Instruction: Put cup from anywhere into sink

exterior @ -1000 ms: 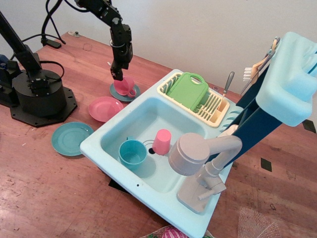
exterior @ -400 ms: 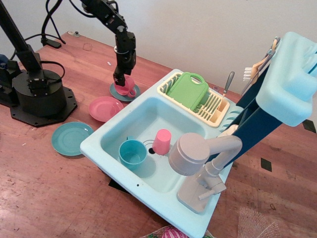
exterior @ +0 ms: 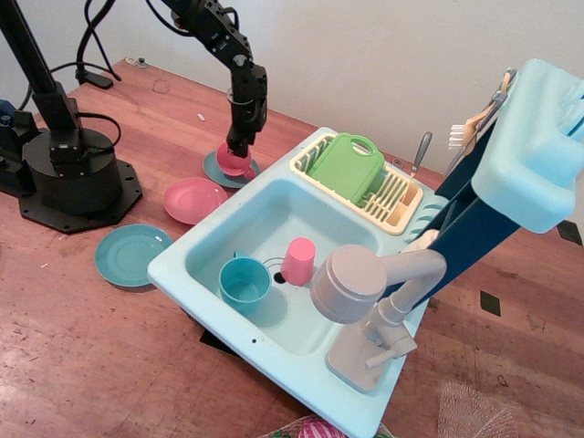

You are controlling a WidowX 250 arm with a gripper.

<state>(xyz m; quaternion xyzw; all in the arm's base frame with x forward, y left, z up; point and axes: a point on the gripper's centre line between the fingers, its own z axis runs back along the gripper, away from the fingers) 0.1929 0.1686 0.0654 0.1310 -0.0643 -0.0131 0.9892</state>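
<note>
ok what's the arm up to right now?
The arm's tool is down on the small pink teacup, which sits on a teal saucer on the table, left of the dish rack. Whether the tool has closed on it is hard to tell. The light-blue sink already holds a teal cup and a pink tumbler; the teacup isn't in yet.

Cup and sink, current state.
Small pink cup (exterior: 234,159) sits just left of the sink's far-left corner; light-blue sink (exterior: 196,239) basin lies flat, rounded corners.
</note>
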